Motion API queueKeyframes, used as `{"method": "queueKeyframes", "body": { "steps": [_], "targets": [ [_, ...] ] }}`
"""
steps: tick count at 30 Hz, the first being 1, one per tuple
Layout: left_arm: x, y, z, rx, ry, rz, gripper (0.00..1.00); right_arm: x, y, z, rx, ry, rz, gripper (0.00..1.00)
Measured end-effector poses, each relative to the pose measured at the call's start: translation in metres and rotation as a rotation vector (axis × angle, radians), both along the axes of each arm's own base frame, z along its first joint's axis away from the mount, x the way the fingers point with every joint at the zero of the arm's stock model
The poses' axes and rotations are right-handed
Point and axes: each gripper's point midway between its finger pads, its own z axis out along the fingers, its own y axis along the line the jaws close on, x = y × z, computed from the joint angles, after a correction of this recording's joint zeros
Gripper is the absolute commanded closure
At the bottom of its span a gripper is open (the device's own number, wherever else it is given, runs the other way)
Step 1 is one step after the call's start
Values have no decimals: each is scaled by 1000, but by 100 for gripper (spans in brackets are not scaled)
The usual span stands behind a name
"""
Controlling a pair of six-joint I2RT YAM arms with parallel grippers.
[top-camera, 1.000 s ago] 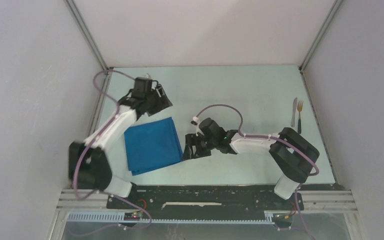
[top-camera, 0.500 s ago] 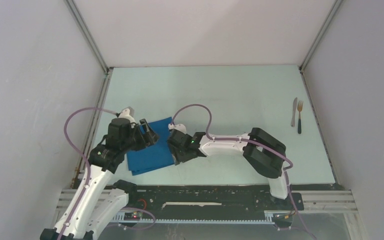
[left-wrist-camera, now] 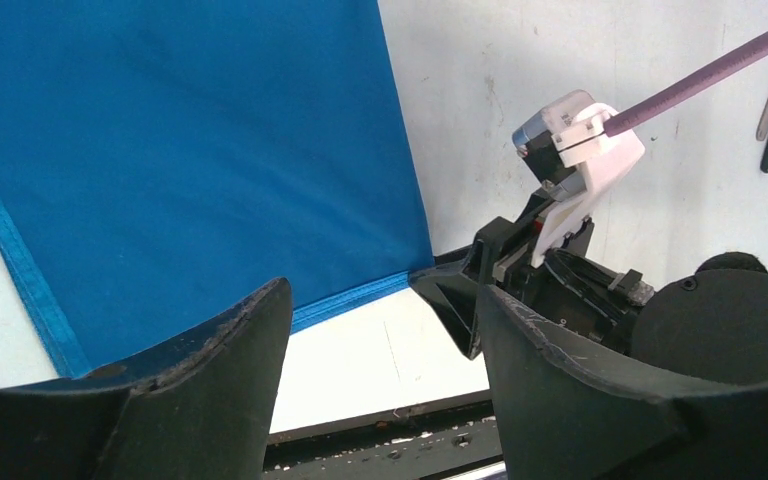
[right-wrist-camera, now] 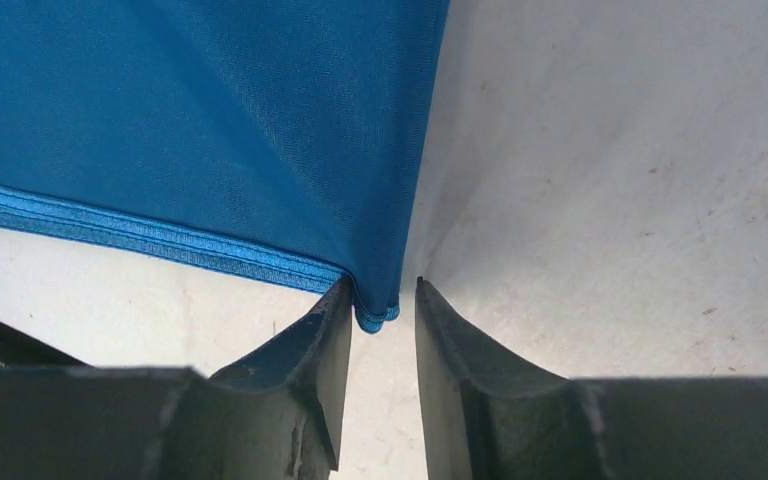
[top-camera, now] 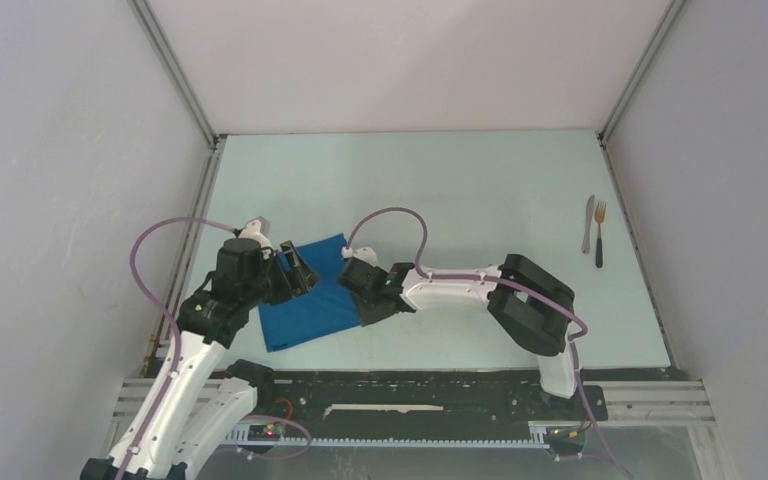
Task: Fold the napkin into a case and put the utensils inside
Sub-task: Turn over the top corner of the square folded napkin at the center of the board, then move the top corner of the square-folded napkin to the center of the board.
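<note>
A bright blue cloth napkin (top-camera: pixel 310 305), plain and already doubled into a rough square, is lying flat on the pale table (top-camera: pixel 460 190) near its front left, between the two arms. The right gripper (right-wrist-camera: pixel 375 300) is sitting low at the napkin's near right corner, with its dark jaws narrowly apart on either side of the layered hem and not yet pinching it. The left gripper (left-wrist-camera: pixel 380 340) is hovering over the napkin's opposite edge, its jaws wide apart and holding nothing. A small silvery knife (top-camera: pixel 588 222) and a dark-handled fork (top-camera: pixel 599 235) are lying side by side well apart from the cloth, by the table's right edge.

The folding step appears to be in hand, with the case not yet formed. The next move likely calls for clamping that corner through all its layers, then lifting it across without dragging the cloth.
</note>
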Motion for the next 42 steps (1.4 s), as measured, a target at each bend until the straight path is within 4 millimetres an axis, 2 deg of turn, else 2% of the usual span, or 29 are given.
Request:
{"method": "queueKeyframes", "body": {
  "steps": [2,7,11,14,19,23,32,34,36,40,42],
  "targets": [
    [0,0,-1,0,3,-1,25,-2,-4,0,6,10,6,61],
    [2,-4,-2,-11,14,-16,26,-8,-11,2,36,41,35,39],
    [4,-6,-2,-16,12,-21,26,-20,-14,6,105,105,63,37],
    [5,-7,-2,-17,12,-23,26,-21,-14,7,177,155,42,37],
    [4,-8,-2,-23,14,-30,25,-3,-14,9,290,219,-70,46],
    [4,-9,-1,-26,13,-34,25,8,-15,8,330,242,-143,56],
    [4,-9,-1,-25,13,-34,25,-2,2,6,380,289,-124,59],
    [4,-9,-1,-25,13,-34,25,-3,3,5,384,293,-119,67],
    [4,-9,-2,-25,15,-34,25,-3,3,4,381,296,-118,81],
    [4,-9,-3,-23,20,-34,25,-1,-3,0,362,298,-122,99],
    [5,-9,-3,-23,23,-34,25,1,-7,0,357,307,-118,100]
  ]
}}
